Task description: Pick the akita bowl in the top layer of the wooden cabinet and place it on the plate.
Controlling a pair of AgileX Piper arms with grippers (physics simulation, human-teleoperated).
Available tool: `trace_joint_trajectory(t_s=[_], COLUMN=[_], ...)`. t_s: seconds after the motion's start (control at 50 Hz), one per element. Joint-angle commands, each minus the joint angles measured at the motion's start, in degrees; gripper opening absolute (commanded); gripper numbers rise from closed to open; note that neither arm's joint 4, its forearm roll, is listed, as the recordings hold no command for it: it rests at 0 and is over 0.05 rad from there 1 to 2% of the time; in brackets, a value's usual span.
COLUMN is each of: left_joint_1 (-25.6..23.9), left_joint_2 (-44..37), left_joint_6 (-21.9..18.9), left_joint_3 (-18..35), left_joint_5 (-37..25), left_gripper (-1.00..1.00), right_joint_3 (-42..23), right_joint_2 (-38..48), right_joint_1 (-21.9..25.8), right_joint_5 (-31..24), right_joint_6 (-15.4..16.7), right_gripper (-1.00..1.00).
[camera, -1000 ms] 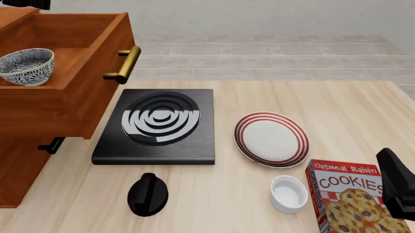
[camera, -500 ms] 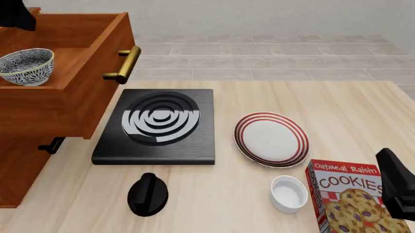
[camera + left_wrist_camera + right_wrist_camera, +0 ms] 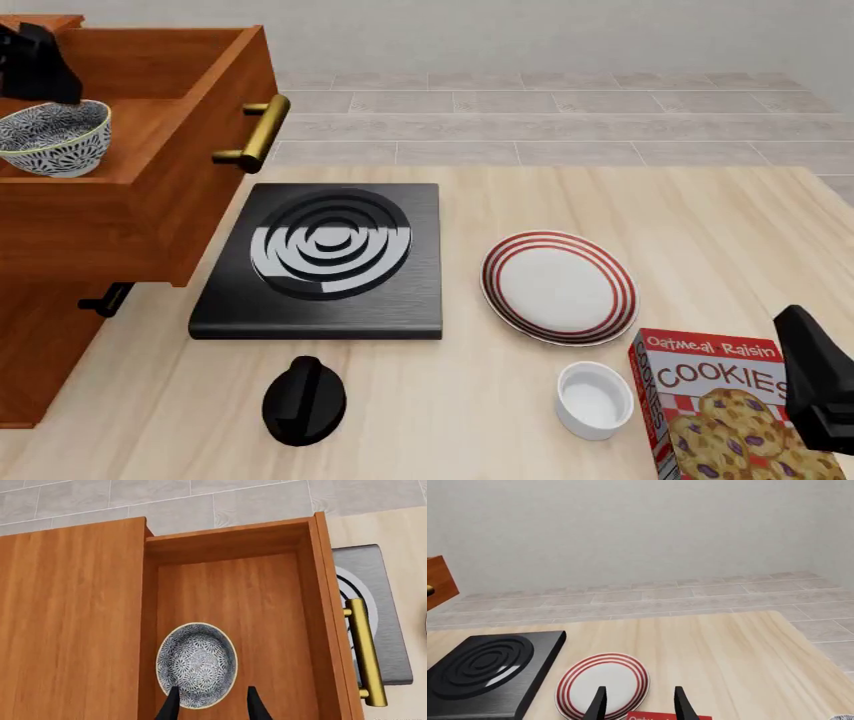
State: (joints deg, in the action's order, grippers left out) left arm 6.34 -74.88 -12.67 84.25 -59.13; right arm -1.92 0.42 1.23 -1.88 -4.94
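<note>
The akita bowl [image 3: 51, 137] sits upright inside the pulled-out top layer [image 3: 174, 190] of the wooden cabinet [image 3: 40, 340]. The left gripper [image 3: 209, 702] hangs just above the bowl's rim with its jaws parted and nothing between them; whether a fingertip touches the rim is hard to tell. The plate [image 3: 559, 287] lies on the worktop [image 3: 694, 230] beside the black stove [image 3: 327, 258]. The right gripper [image 3: 638, 704] hovers near the cookie box [image 3: 714, 405], jaws apart and empty.

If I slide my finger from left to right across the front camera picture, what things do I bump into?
akita bowl in the open top layer → black knob → stove → plate → small white bowl → cookie box
</note>
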Motion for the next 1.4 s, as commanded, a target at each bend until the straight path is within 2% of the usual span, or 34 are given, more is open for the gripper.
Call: trace_joint_trajectory(t_s=[0.02, 1.06, 1.4], left_joint_1=[0.33, -4.45, -3.65], left_joint_2=[-0.54, -3.77, -4.82], left_joint_6=[-0.7, 1.25, 1.76], left_joint_3=[-2.6, -7.83, -9.88], left_joint_5=[1.83, 8.76, 11.24], left_gripper=[1.0, 1.0, 1.0], right_joint_3=[0.04, 0.02, 0.08], right_joint_2=[-0.1, -0.02, 0.01], right_joint_1=[-0.24, -0.36, -0.25], right_joint_5=[-0.09, -0.1, -0.05], right_joint_6=[-0.16, -0.53, -0.66], right_gripper=[1.0, 1.0, 1.0])
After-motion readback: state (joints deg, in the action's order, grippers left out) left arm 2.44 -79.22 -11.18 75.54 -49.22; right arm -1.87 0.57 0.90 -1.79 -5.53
